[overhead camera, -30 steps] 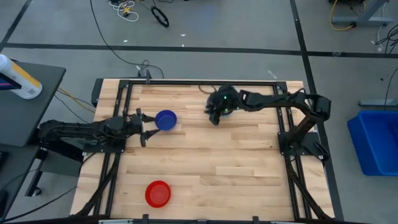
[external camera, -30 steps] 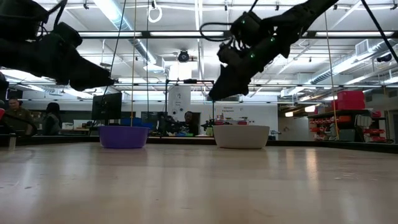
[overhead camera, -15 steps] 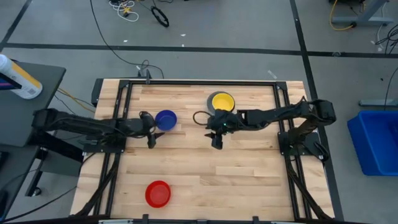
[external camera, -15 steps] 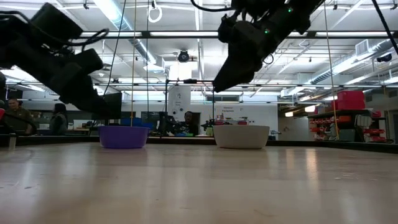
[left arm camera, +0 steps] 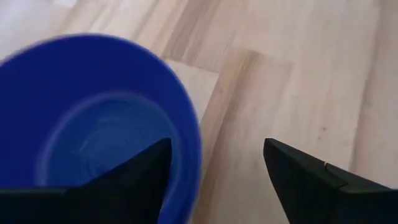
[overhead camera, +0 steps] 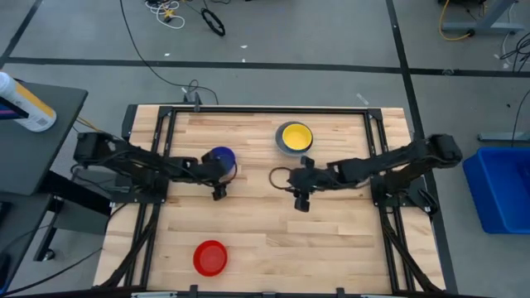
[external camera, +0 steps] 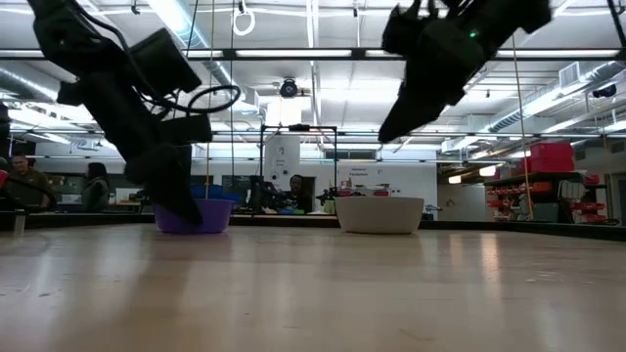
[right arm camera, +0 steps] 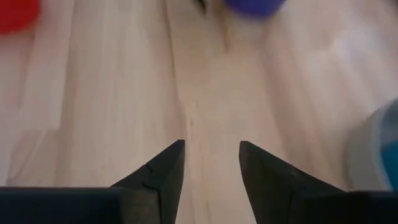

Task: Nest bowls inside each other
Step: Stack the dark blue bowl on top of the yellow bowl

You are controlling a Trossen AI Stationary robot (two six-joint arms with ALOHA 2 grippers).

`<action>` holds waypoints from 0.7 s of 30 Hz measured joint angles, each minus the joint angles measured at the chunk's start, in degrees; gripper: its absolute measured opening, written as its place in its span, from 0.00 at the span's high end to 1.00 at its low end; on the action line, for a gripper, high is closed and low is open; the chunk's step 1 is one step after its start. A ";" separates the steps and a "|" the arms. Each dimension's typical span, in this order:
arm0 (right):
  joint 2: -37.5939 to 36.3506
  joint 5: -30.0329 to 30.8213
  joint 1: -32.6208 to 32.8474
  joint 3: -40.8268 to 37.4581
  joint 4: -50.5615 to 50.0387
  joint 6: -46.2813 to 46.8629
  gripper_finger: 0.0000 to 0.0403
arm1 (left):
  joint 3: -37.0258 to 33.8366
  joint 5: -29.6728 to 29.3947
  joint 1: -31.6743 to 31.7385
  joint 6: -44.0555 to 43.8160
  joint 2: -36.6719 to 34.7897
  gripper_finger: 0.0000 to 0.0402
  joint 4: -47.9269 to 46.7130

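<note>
The dark blue bowl [overhead camera: 224,155] [left arm camera: 81,143] stands upright on the table's left half. My left gripper [overhead camera: 217,182] [left arm camera: 216,144] is open and slants down over the bowl's near rim. One finger is above the bowl's hollow and the other outside it; I cannot tell whether either touches. A yellow bowl [overhead camera: 295,134] sits nested in a grey bowl [overhead camera: 280,142] [external camera: 380,213] at the far middle. The red bowl [overhead camera: 210,257] stands near the front edge. My right gripper [overhead camera: 302,201] [right arm camera: 211,144] hangs open over bare wood at mid-table, well above it [external camera: 386,135].
The tabletop [overhead camera: 331,240] is bare wood with a black frame along its left, right and far edges. At the side of the right wrist view shows a blurred grey and light blue round shape [right arm camera: 382,149]. Beyond the table, people sit in the room [external camera: 293,191].
My left gripper has gone toward the table's right edge and tipped downward, coming down over the dark blue bowl's near rim. My right gripper has drawn away from the grey bowl toward the table's near edge, uncovering the yellow bowl in it. The bowls have stayed in place.
</note>
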 joint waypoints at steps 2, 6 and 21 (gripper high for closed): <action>-3.54 3.57 1.76 -3.50 5.33 -0.37 0.61 | 0.76 0.03 0.00 -0.16 2.27 0.38 1.65; -13.33 9.29 4.20 -10.73 10.61 -1.18 0.63 | 1.86 -0.21 0.00 -0.18 3.63 0.46 2.62; -44.31 8.02 11.74 -29.50 16.52 -3.05 0.67 | 5.41 -5.06 0.04 5.11 3.68 0.98 6.76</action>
